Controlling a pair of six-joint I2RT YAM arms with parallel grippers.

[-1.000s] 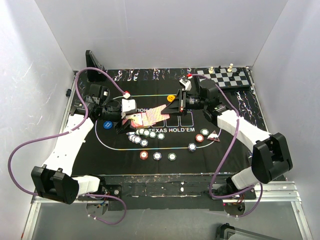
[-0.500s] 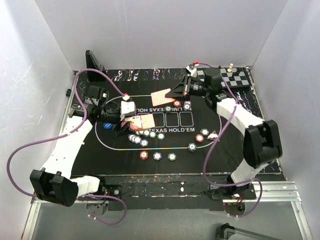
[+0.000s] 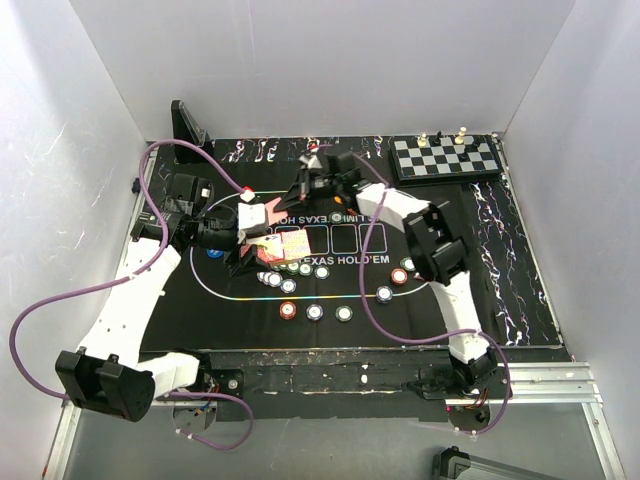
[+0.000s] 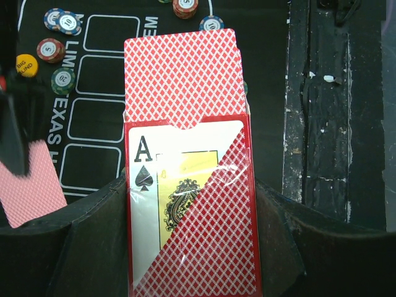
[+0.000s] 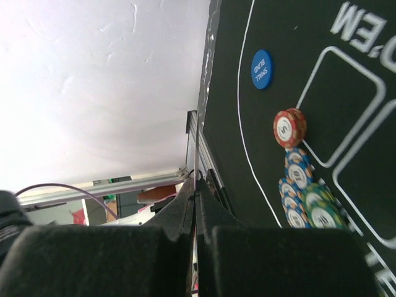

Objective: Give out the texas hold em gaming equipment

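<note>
- While your left gripper (image 4: 189, 185) stays where it was a second ago, by the left edge of the felt mat (image 3: 330, 290), its fingers (image 4: 93, 247) clamp the sides of the open card box (image 4: 192, 229), which shows its ace of spades face.
- Red-backed playing cards (image 4: 180, 77) stick out of the box's mouth, squared up now. A second ago they fanned toward the mat's middle.
- Your right gripper (image 3: 312, 182) has swung from mid-mat, past the far right side near the chessboard (image 3: 445, 157), to the mat's far edge, left of centre.
- Its jaws are pressed together. In the left wrist view a single card (image 4: 31, 189) hangs tilted under one dark finger, so it looks pinched there.
- The poker chips (image 3: 290, 268) have not moved: a cluster lies just beside the box, three sit in a row toward the near edge, and others lie right of centre.
- The blue Small Blind disc (image 5: 261, 68) lies near the mat's left edge.
- The yellow Big Blind disc (image 4: 26, 64) sits beside a few chips.
</note>
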